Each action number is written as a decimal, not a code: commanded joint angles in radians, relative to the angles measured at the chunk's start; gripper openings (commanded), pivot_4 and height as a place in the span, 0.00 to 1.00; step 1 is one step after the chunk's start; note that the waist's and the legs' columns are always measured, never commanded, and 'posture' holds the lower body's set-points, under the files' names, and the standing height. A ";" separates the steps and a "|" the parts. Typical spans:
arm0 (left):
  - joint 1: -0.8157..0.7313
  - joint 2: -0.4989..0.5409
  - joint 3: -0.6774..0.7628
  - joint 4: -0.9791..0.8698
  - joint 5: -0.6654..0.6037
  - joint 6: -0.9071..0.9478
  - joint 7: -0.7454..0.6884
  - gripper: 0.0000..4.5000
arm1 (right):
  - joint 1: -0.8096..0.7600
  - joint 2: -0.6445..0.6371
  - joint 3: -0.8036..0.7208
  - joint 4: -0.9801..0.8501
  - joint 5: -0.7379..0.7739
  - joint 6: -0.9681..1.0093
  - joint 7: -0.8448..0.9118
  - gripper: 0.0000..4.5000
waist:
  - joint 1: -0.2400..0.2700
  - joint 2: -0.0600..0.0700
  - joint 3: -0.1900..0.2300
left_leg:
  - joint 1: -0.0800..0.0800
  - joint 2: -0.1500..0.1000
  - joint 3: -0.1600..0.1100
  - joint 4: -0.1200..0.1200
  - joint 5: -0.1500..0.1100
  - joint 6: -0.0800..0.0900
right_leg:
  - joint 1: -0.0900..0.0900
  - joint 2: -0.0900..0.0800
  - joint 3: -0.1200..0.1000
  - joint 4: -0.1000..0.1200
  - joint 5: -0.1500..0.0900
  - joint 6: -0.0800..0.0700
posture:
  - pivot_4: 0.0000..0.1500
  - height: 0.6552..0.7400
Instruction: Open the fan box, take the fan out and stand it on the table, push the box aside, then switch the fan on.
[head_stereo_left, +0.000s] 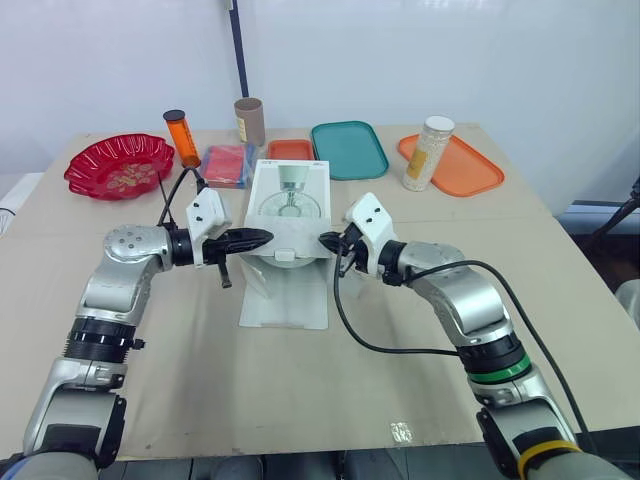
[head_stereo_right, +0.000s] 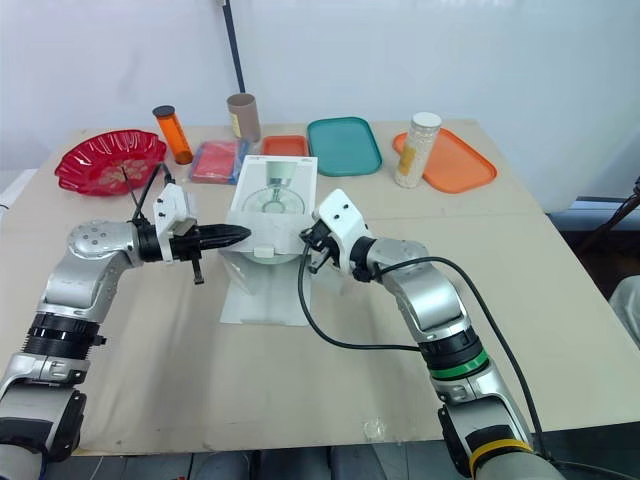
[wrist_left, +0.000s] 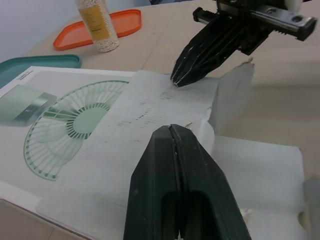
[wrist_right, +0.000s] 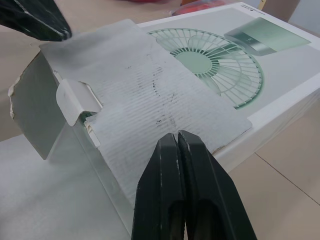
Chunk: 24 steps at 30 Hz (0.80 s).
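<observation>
Judging the fan box (head_stereo_left: 288, 200) first: sits in the middle of the table (head_stereo_left: 400, 330), between the two grippers, with its near end already open. Looks like thin corrugated cardboard — light, stiff enough along the walls, but soft and easy to tear at the flaps. Probably slides without much effort on the smooth table when pushed. Better to take hold at the firm side walls or near corners, not at the thin flaps. For the fan itself, cannot tell where to grasp, since hidden inside the box.

Left gripper (head_stereo_left: 258, 238): both fingers pressed together, holding nothing, tip at the left near corner of the box. Right gripper (head_stereo_left: 330, 241): also closed and empty, tip at the right near corner. Touching the cardboard or only just beside it — cannot tell.

From the head views: the whole layout, and a long flap (head_stereo_left: 285, 295) spread flat on the table toward the near side. From the wrist views, details not readable from above: another flap (wrist_right: 150, 95) folded back over the printed top, grey ribbed inside facing up, a small side flap (wrist_right: 32, 112) standing out with a ragged edge, and a rounded tab (wrist_right: 75, 100) beside it. Also a close look at the shut fingers (wrist_left: 150, 190).
</observation>
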<state>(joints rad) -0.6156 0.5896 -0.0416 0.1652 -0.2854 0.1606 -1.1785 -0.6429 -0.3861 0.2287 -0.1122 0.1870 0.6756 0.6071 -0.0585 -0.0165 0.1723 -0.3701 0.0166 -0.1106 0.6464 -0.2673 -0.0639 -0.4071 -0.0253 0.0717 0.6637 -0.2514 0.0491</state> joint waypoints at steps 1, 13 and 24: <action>0.028 0.049 -0.037 -0.069 0.024 -0.019 -0.048 0.00 | 0.009 0.003 0.009 0.013 -0.013 0.009 0.002 0.01 | 0.000 0.000 0.000 | 0.000 0.000 0.000 0.000 0.000 0.000 | 0.000 0.000 0.000 0.000 0.000 0.000 | 1.00 1.00; 0.069 0.188 -0.111 -0.074 0.190 -0.167 -0.071 0.00 | 0.019 0.017 0.017 0.001 -0.022 0.008 -0.001 0.01 | -0.003 0.000 0.000 | 0.001 0.001 0.000 -0.001 0.000 0.000 | 0.000 0.001 0.000 0.000 0.000 -0.001 | 1.00 1.00; 0.025 0.304 -0.093 0.020 0.267 -0.241 -0.048 0.00 | 0.020 0.039 0.018 0.007 -0.023 -0.010 0.003 0.01 | -0.014 0.000 0.000 | 0.001 0.001 0.000 -0.002 0.000 0.000 | 0.000 0.001 0.000 0.000 -0.001 -0.001 | 1.00 1.00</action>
<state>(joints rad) -0.5669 0.8798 -0.1554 0.1788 -0.0259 -0.0639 -1.2422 -0.6357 -0.3492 0.2325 -0.1138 0.1705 0.6633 0.6055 -0.0722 -0.0161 0.1722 -0.3690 0.0172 -0.1101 0.6437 -0.2673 -0.0637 -0.4077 -0.0246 0.0721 0.6638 -0.2524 0.0479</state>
